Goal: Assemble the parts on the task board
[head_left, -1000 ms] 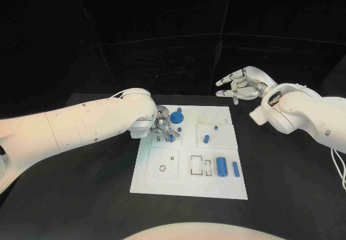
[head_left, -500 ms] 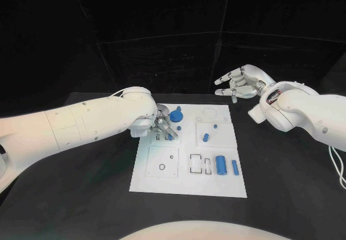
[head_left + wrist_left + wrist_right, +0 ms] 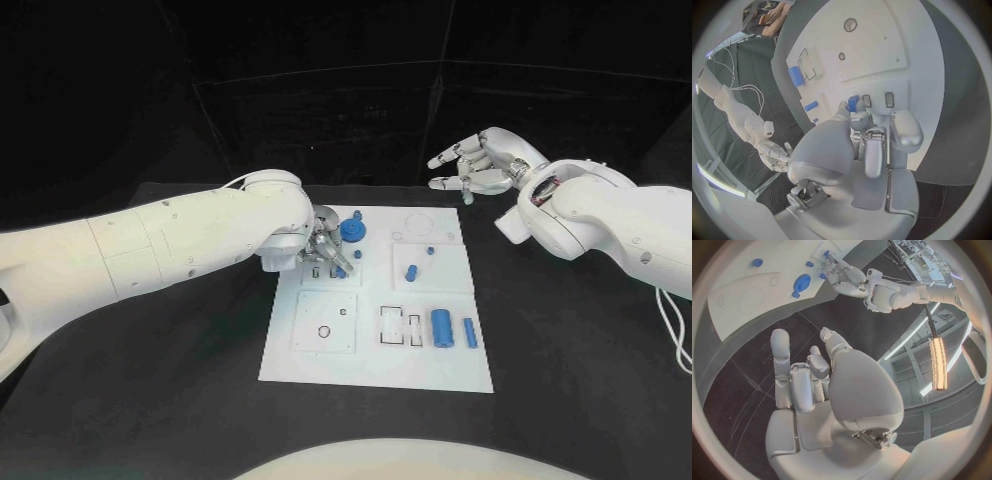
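The white task board (image 3: 325, 365) lies in the middle of the black table. My left hand (image 3: 315, 250) rests over the board's far left section and pinches a small blue part (image 3: 853, 103) at its fingertips, right beside two small slots (image 3: 889, 99). Close to it stands a round blue knob (image 3: 353, 234). A blue peg (image 3: 413, 274), a thick blue cylinder (image 3: 441, 329) and a thin blue pin (image 3: 470, 333) lie further right on the board. My right hand (image 3: 483, 165) hangs in the air beyond the board's far right corner, fingers apart and holding nothing.
The near left section of the board has a small hole and an oval hole (image 3: 326, 335). A round recess (image 3: 418, 228) sits at the far right of the board. Black table (image 3: 577, 340) surrounds the board on all sides.
My right hand has stayed still beyond the board. My left hand has shifted a little over the far left section, still with the blue part.
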Action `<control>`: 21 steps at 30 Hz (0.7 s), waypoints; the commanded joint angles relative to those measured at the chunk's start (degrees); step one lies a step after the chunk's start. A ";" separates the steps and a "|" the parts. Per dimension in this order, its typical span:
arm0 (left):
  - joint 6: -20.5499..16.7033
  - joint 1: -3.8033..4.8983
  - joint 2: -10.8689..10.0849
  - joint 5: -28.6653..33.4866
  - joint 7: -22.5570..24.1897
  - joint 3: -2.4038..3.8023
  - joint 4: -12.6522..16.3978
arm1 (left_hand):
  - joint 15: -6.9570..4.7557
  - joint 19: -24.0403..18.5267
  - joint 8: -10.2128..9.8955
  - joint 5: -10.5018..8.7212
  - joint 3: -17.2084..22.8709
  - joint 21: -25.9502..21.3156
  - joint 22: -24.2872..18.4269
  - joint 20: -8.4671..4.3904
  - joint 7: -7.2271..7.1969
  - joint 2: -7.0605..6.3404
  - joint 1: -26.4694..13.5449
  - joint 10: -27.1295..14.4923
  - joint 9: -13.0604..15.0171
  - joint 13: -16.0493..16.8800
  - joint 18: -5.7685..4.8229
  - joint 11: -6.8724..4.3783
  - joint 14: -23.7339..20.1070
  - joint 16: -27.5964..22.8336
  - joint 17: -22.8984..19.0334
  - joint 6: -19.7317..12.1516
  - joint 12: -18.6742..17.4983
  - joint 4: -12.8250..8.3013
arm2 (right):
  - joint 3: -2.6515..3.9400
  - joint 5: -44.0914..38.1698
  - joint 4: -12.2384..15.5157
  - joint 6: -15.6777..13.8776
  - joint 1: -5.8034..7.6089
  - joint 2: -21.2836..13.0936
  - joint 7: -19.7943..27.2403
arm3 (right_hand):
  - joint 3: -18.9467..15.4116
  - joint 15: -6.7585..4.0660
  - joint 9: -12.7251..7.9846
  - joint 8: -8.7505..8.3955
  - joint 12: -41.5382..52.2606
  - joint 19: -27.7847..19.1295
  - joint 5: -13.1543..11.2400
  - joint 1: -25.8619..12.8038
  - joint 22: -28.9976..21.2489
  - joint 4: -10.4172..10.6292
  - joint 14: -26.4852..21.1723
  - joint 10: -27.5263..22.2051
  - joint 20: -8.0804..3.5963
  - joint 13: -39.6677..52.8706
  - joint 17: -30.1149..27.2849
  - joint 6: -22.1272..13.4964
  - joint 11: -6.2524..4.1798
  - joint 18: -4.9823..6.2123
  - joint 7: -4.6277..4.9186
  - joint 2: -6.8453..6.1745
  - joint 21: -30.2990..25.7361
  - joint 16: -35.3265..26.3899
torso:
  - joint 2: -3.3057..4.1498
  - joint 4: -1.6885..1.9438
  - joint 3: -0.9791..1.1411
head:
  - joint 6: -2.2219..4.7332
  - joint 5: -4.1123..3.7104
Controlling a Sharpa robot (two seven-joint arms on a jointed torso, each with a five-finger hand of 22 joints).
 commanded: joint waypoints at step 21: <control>-12.62 -0.68 -4.40 2.92 7.11 -0.12 4.64 | 0.52 0.14 2.49 3.14 46.50 0.72 2.33 0.54 0.76 -13.75 -14.85 1.31 3.14 -1.47 -0.20 0.44 5.95 0.17 15.09 -0.36 -0.74 -10.93 | 0.05 -0.47 -0.31 0.86 0.14 -0.07 0.38 | 0.21 -0.38 -0.10 0.32 0.00 0.33 0.68 -0.23 -0.04 -0.20 2.27 -0.15 -0.33 0.03 0.13 -0.12 -0.02 1.03 -0.03 0.28 -0.17 -0.27 | -0.15 0.26 0.10 | -0.21 0.45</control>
